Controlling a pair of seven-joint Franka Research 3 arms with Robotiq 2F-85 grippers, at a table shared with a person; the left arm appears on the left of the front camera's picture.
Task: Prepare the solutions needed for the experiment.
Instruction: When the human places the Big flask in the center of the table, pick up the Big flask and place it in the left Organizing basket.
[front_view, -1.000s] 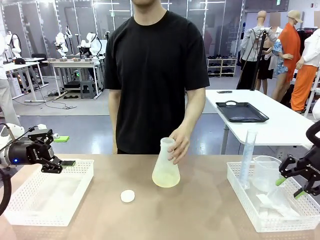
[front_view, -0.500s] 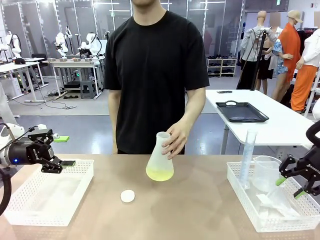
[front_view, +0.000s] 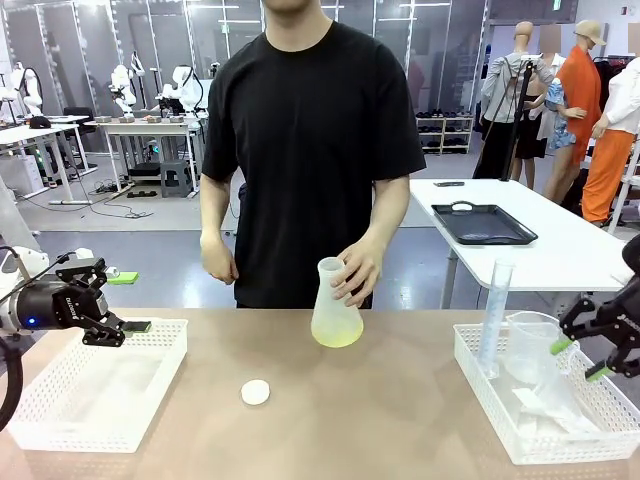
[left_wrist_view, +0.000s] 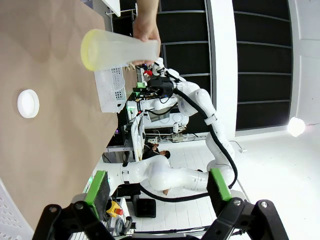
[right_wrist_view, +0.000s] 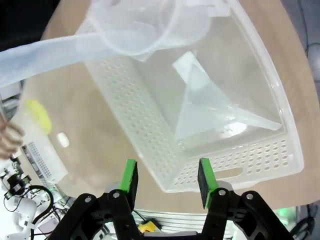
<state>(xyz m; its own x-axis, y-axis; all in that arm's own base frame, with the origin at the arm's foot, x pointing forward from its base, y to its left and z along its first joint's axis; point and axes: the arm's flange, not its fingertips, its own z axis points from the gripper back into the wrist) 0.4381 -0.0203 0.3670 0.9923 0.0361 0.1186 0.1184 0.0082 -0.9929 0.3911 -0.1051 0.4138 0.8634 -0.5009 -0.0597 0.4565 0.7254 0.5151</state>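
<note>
On the table (front_view: 380, 420), taken as a clock face with the robot at 6, the near side held two white baskets. The left basket (front_view: 60, 430) lay at 8 and the right basket (front_view: 480, 390) at 4.

The left gripper (front_view: 120, 330) hung over the far edge of the left basket. In its wrist view the left gripper (left_wrist_view: 159, 186) had its fingers spread wide, with nothing between them.

The right gripper (front_view: 580, 358) hovered over the right basket at 3. Its fingers were also parted and empty, seen above the basket's near wall in its wrist view (right_wrist_view: 167, 181).

In that basket a cylinder (front_view: 493, 320) stood upright, with a beaker (front_view: 530, 345) just beside it at 3 and a clear funnel (right_wrist_view: 210, 110) lying on the floor.

A cap (front_view: 256, 392) lay alone on the table near the centre, toward 7.

From the cap at 1, the person's hand (front_view: 358, 280) gripped the neck of a flask (front_view: 335, 300), which was slightly tilted. Whether its base touched the table, I could not tell. The solution (front_view: 337, 335), pale yellow-green, sat shallow in the flask's bottom.

The person stood at 12, the other hand (front_view: 218, 262) hanging at the side.
</note>
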